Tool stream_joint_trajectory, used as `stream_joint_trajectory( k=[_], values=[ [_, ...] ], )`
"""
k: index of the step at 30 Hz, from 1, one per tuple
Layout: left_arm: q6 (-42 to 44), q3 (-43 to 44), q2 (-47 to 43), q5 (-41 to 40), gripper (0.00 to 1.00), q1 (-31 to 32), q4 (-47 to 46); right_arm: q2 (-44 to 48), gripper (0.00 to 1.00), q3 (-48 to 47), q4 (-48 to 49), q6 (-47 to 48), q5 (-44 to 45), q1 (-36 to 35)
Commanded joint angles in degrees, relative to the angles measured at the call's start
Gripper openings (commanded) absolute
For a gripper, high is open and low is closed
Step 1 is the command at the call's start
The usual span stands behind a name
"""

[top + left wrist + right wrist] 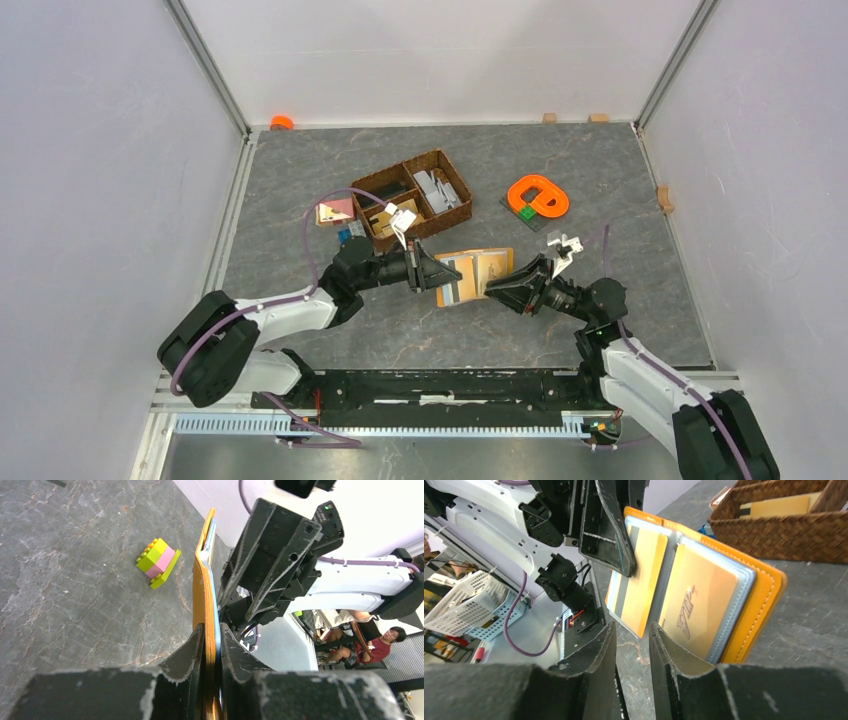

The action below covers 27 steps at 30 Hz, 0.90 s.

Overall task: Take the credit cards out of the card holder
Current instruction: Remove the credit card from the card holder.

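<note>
The grey worktop [300,290] is carrying everything. A wicker basket [774,535] w/ compartments is sitting toward the back, and the top view is showing it just behind the left arm.

The card holder [480,268] is hanging open above the worktop's middle, between the two arms. Only the top view is giving that layout, plus the orange ring [518,195] lying to the right of the basket.

The left pincer [212,636] is pinching the card holder. In its own wrist view the holder is showing edge-on, orange outside & pale blue inside, w/ both fingers pressing on it. The right wrist view is showing the inside faces instead.

The right pincer [631,635] is hovering w/ its fingers slightly parted and gripping nothing, just below the cards.

A gold card [696,605] in the right-hand pocket is reading "VIP", the only legible writing. A 2nd gold card [646,575] w/ a dark stripe is sitting in the left pocket, its lower corner just ahead of the gap.

A yellow-green & pink brick block [159,562] is lying on the worktop beside the holder, in the left wrist view.
</note>
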State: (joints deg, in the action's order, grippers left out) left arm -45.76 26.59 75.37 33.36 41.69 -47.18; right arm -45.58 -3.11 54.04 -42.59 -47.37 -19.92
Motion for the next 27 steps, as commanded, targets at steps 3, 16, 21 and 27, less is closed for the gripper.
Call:
stream_joint_trajectory(
  k=[3, 16, 21, 27],
  values=[
    [-1.2, 0.0, -0.4, 3.3, 0.03, 1.2, -7.9, -3.1, 0.37, -1.6, 7.8, -3.9, -3.1, -1.0],
    [0.7, 0.9, -0.3, 3.7, 0.02, 3.6, -7.3, -4.5, 0.38, -1.6, 9.1, -4.9, -3.4, -1.8],
    [1.7, 1.1, -0.8, 3.7, 0.02, 4.4, -6.7, -4.9, 0.39, -1.7, 9.0, -4.9, -3.3, -2.0],
    [1.9, 1.4, -0.5, 3.3, 0.02, 4.5, -5.7, -6.3, 0.32, -1.3, 14.1, -7.8, -4.9, -2.3]
  ],
)
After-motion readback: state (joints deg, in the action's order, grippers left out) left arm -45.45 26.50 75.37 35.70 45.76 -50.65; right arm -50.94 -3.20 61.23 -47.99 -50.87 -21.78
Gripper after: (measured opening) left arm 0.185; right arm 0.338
